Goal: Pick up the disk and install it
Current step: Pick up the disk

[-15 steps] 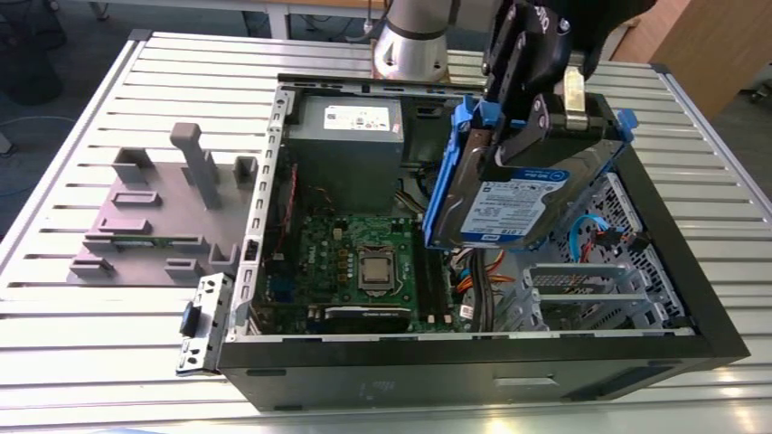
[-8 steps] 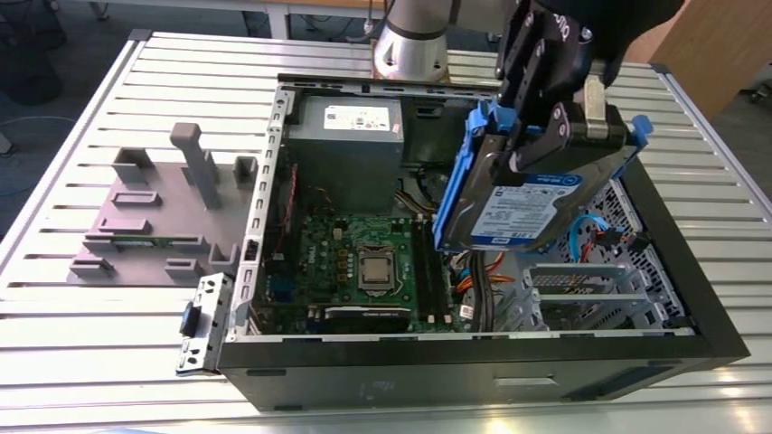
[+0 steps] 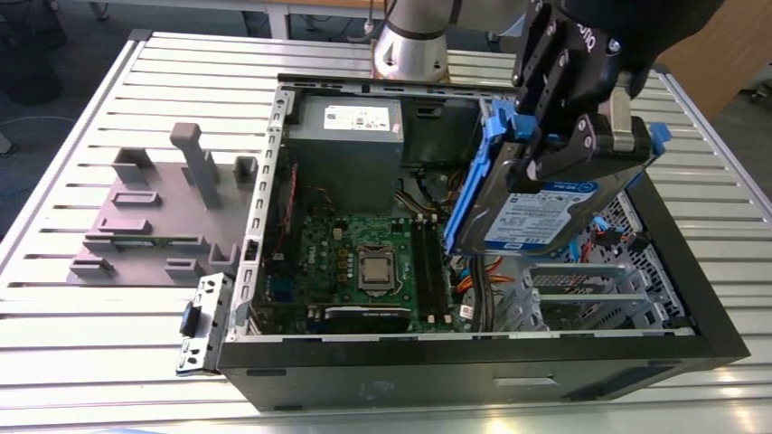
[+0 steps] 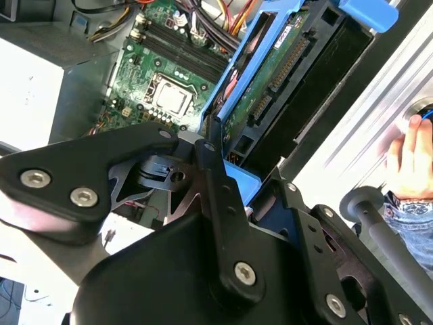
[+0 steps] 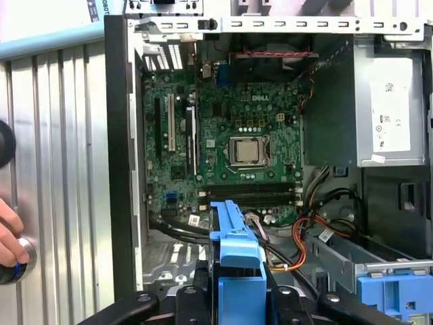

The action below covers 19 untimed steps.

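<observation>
The disk is a silver hard drive with a white-and-blue label in a blue plastic bracket. It hangs tilted, on edge, above the right side of the open computer case. My gripper is shut on its upper end. In the second wrist view the disk's green circuit board faces the camera, with the black gripper fingers clamping the blue bracket. In the first wrist view the blue bracket sticks out between the fingers, over the case's cables.
Inside the case lie a green motherboard, a grey power supply and a metal drive cage below the disk. A grey plastic stand sits on the slatted table at the exterior view's left. A person's hand rests nearby.
</observation>
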Each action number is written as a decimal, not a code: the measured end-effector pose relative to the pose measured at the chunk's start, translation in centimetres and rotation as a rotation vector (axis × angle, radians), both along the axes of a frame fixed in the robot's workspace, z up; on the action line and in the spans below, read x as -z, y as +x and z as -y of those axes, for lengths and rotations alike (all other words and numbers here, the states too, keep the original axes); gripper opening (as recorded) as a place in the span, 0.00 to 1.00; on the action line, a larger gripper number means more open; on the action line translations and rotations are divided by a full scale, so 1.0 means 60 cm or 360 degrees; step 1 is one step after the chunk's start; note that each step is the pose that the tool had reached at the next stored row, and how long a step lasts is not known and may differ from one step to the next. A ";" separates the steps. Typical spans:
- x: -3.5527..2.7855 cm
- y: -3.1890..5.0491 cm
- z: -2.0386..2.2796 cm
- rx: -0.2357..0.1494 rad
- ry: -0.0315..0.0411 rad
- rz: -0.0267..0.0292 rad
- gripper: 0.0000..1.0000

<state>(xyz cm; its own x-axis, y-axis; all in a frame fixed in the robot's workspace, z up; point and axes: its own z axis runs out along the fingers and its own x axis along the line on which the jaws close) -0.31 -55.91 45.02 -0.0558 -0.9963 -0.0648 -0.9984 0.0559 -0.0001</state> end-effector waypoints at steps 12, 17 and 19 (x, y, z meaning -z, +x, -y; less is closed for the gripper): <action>0.002 0.031 0.0143 0.0003 0.0003 -0.00002 0.37; 0.003 0.046 0.0196 0.0004 0.0004 -0.00005 0.37; 0.003 0.053 0.0215 0.0004 0.0004 -0.00008 0.37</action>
